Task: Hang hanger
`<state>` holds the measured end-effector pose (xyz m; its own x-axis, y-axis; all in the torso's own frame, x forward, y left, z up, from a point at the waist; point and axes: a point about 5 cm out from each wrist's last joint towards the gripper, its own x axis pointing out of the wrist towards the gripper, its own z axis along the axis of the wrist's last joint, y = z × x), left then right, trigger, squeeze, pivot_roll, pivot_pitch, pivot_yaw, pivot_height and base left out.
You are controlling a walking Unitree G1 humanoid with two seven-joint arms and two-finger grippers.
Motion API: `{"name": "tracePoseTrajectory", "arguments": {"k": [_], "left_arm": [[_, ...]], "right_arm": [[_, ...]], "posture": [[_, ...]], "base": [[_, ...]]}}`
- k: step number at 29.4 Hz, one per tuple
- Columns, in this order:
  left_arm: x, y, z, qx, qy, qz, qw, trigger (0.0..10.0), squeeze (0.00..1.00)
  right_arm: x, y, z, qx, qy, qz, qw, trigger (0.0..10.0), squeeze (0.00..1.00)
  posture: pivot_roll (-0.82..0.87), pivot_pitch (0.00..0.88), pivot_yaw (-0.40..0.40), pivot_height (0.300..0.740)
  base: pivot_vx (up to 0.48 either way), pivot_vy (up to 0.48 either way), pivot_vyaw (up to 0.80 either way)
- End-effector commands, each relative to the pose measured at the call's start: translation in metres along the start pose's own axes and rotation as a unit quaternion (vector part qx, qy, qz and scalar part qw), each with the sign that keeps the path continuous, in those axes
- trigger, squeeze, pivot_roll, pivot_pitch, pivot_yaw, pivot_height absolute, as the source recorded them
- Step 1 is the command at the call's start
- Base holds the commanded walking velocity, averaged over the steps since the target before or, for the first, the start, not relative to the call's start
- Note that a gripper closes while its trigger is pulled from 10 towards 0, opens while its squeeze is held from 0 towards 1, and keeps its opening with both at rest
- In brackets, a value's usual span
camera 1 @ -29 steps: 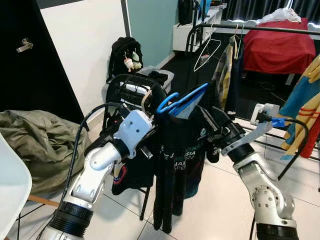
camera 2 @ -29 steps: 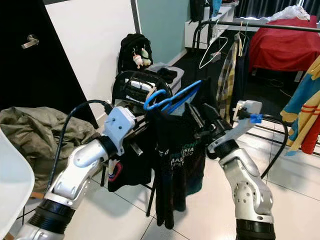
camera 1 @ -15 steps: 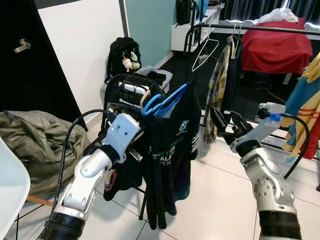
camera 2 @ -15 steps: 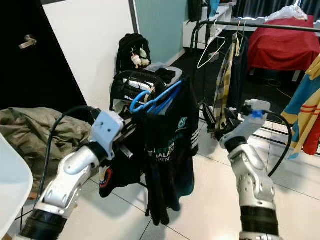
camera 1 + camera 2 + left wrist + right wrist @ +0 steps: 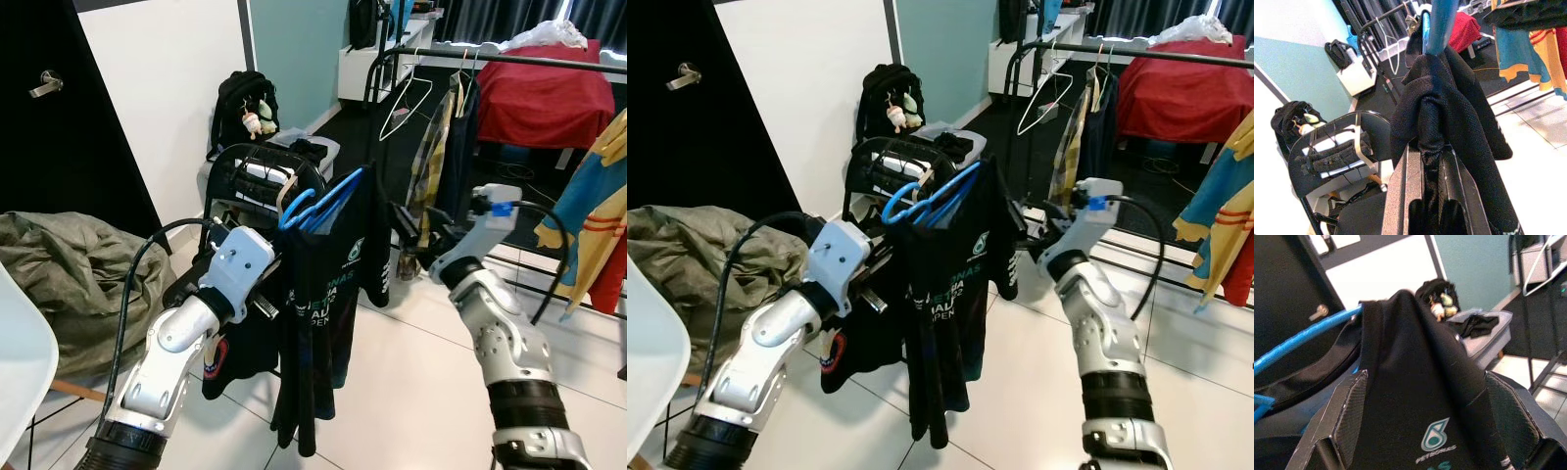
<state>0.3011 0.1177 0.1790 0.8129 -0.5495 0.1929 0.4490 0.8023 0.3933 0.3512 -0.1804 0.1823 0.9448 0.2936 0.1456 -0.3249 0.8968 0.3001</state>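
In the left eye view, your left claw (image 5: 277, 262) holds a blue hanger (image 5: 323, 199) carrying a black shirt (image 5: 328, 294) with teal lettering, raised in front of a black chair (image 5: 240, 171). Your right claw (image 5: 404, 223) sits just beside the shirt's shoulder. A clothes rail (image 5: 509, 61) stands well behind.

In the left wrist view, the fingers (image 5: 1403, 196) pinch a bunched fold of shirt right under the hanger's blue bar (image 5: 1440, 24).

In the right wrist view, your right claw's fingers (image 5: 1349, 416) are spread, with the shirt's shoulder between them and the blue hanger (image 5: 1298, 342) curving off beside.
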Motion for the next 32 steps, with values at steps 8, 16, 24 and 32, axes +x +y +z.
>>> {"name": "tracePoseTrajectory", "arguments": {"k": [8, 16, 24, 32], "left_arm": [[0.0, -0.003, 0.009, 0.003, -0.017, 0.003, 1.0, 10.0, 0.0], [-0.002, -0.007, 0.012, 0.0, -0.021, 0.003, 1.0, 10.0, 0.0], [-0.004, -0.011, 0.012, -0.003, -0.02, -0.001, 1.0, 10.0, 0.0], [-0.005, -0.018, 0.013, -0.01, -0.021, -0.01, 1.0, 10.0, 0.0]], "right_arm": [[0.015, 0.009, -0.006, -0.001, 0.011, 0.025, 1.0, 10.0, 0.0], [0.028, 0.012, 0.001, 0.01, -0.005, 0.042, 0.999, 10.0, 0.0], [0.032, 0.011, 0.002, 0.004, 0.001, 0.037, 0.999, 2.0, 0.0], [0.036, 0.01, 0.003, 0.003, -0.003, 0.041, 0.999, 0.0, 0.0]], "posture": [[-0.03, 0.016, 0.003, 0.74], [-0.02, 0.015, -0.01, 0.74], [-0.01, 0.012, -0.021, 0.74], [-0.01, 0.012, -0.023, 0.74]], "base": [[0.0, 0.0, 0.0], [0.0, 0.0, 0.0], [0.0, 0.0, 0.0], [0.0, 0.0, 0.0]]}}
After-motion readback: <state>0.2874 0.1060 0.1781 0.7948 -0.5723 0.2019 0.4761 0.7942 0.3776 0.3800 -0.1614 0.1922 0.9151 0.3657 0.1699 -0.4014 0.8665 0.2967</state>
